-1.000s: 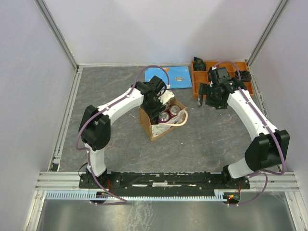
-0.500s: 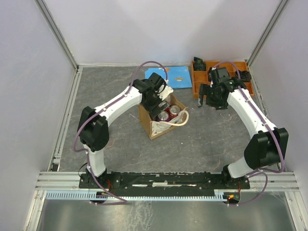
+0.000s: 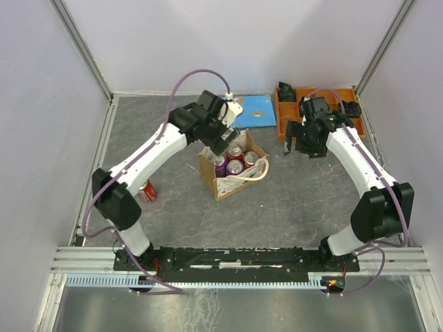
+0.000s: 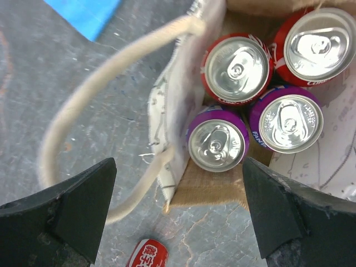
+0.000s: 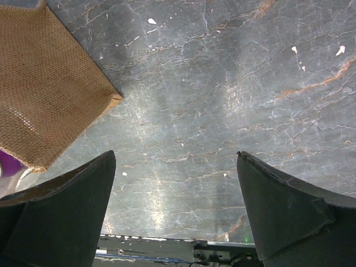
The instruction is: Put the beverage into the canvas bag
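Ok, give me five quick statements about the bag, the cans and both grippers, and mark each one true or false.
1. The canvas bag holds four upright cans. True.
2. The left gripper is shut on a can. False: it is open above the bag and holds nothing.
3. A red can lies on the table, outside the bag. True.
4. The right gripper is shut on a bag handle. False: it is open over the table beside the bag and holds nothing.
5. Every can in the bag is red. False: two are red and two are purple.
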Motion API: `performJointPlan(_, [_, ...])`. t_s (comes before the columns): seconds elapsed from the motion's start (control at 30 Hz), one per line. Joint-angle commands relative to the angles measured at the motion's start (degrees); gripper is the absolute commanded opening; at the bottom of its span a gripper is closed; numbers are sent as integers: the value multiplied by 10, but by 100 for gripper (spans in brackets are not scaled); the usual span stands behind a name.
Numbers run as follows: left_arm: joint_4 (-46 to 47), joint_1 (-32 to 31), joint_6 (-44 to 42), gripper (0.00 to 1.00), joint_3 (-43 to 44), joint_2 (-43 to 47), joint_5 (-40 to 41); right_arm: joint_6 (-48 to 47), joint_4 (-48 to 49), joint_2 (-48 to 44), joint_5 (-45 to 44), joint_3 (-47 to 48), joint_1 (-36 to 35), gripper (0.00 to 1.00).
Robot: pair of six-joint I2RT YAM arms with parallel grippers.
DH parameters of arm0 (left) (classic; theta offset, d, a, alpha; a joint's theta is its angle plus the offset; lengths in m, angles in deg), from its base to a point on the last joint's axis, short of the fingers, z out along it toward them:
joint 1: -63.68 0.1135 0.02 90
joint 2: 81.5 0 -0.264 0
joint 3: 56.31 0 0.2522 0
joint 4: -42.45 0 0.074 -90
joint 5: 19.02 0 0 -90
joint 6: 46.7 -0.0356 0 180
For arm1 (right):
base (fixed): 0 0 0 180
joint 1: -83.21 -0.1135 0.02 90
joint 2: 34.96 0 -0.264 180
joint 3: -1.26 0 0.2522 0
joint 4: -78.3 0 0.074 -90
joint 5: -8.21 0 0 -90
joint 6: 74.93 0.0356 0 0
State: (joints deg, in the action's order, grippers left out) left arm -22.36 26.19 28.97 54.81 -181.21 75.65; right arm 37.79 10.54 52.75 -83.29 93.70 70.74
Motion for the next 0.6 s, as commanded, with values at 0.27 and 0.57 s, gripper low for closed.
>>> performJointPlan(0.27, [-64,260,32,96,-74,156,-84,10,22,-15,-3,3,2,97])
performJointPlan(0.57, [-139,308,-43,99,-220,239,-70,9,22,-4,-2,11,3,97])
